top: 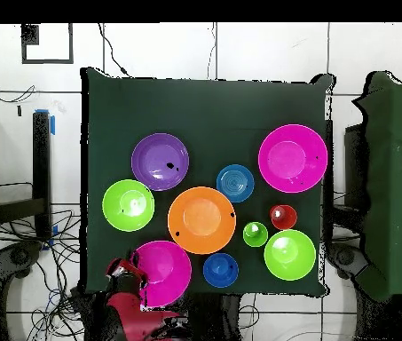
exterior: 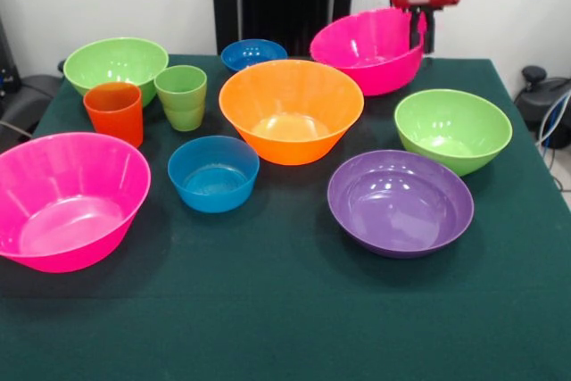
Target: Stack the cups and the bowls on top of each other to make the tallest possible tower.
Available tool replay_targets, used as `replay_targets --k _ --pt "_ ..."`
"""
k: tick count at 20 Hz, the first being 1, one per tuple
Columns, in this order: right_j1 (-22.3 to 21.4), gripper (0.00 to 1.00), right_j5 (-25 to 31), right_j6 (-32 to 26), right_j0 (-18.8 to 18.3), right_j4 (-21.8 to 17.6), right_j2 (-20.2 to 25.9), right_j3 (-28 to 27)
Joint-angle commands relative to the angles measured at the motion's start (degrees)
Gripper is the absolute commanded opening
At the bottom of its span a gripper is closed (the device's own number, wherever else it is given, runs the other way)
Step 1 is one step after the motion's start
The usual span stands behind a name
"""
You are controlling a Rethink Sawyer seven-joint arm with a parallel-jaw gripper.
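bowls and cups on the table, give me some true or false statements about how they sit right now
1. The far pink bowl is tilted, with the gripper at its rim. True.
2. The green cup sits inside the orange bowl. False: it stands on the table beside the orange-red cup.
3. The purple bowl is empty. True.
4. A tower of nested bowls already stands. False: every bowl lies on its own, nothing stacked.
5. Both blue bowls are stacked together. False: the near blue bowl and the far blue bowl are apart.
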Motion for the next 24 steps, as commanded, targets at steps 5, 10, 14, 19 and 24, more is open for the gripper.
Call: replay_targets --k 5,10,14,19,24 --pt "-35.97 0.0 32.97 6.28 3.42 9.97 1.4 11.22" --pt "-49.61 0.0 54.05 7.29 5.61 4.19 -5.0 7.54" --pt "-56.88 0.0 65.31 6.8 4.92 2.1 -5.16 4.93" --pt "-61.0 0.0 75.44 7.2 8.13 -0.4 -9.51 -0.15" --pt "-66.55 0.0 87.47 7.73 9.49 -3.3 -10.9 -5.81"
